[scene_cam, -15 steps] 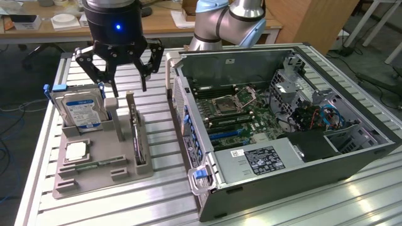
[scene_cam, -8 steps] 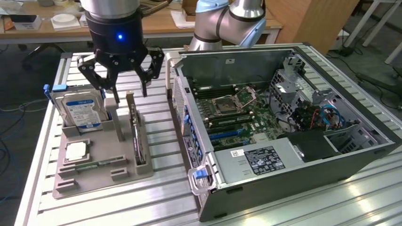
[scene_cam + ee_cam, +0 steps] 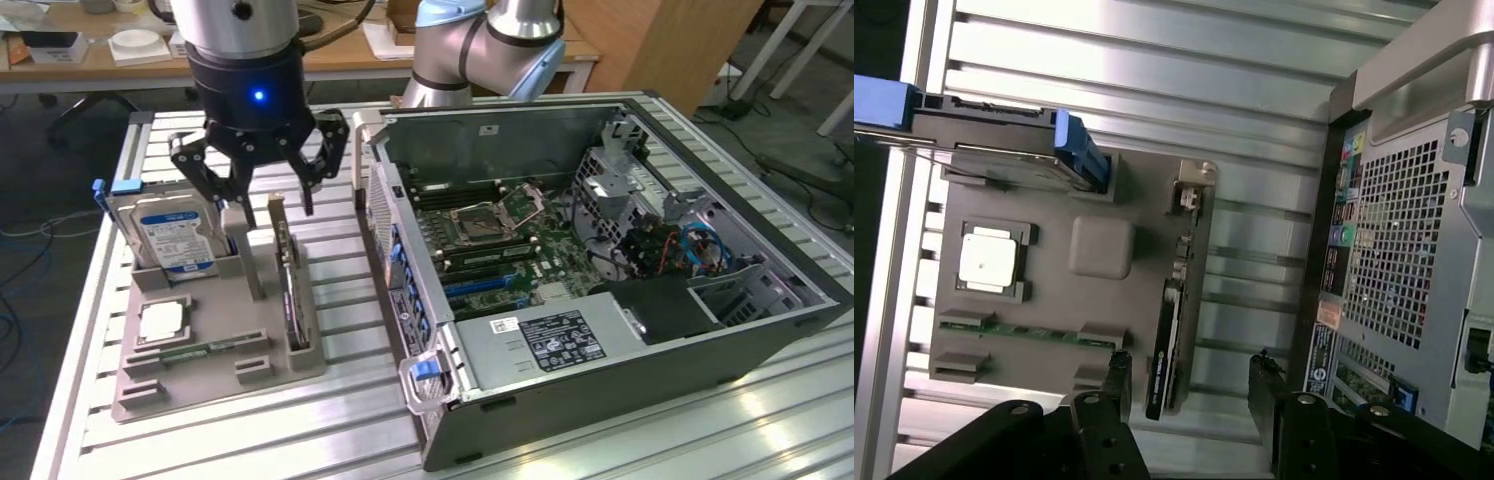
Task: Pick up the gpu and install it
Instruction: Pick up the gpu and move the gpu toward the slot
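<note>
Grey holder tray (image 3: 187, 372) on the slatted tabletop (image 3: 334, 430) carries the gpu (image 3: 284, 272), standing on edge in its slot. The end effector (image 3: 276, 198) hangs just above the card, released and grasping nothing.

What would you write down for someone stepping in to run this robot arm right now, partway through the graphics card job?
Gripper: open, holding nothing, poised over the gpu without gripping it.
Gpu: standing on edge in its slot of the grey holder tray, next to the upright hard drive.
Computer case: lying open at the exterior view's right of the tray, motherboard exposed.
Done: gripper lined up above the card, nothing more.
Left: gpu not yet picked up and not yet installed in the case.
</note>
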Available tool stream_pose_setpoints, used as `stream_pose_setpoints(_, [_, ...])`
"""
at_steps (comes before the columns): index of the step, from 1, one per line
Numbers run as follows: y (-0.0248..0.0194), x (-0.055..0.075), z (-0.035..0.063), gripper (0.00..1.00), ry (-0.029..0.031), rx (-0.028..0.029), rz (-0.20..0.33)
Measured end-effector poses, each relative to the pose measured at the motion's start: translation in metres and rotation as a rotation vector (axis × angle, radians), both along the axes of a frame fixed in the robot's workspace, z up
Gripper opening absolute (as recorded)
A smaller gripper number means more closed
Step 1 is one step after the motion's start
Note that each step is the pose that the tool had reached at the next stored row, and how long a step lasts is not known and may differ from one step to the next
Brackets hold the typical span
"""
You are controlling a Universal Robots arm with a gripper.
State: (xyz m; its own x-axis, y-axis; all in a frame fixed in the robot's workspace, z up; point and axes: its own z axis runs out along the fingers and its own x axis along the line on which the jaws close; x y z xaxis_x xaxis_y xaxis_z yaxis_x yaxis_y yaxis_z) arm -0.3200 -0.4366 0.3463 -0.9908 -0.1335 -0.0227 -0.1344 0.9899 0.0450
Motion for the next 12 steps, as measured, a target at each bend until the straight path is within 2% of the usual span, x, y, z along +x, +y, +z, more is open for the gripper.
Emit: stream_pose_setpoints(12, [-0.0011,0.000,-0.0149,0.59,0.0000,0.0000,0.000])
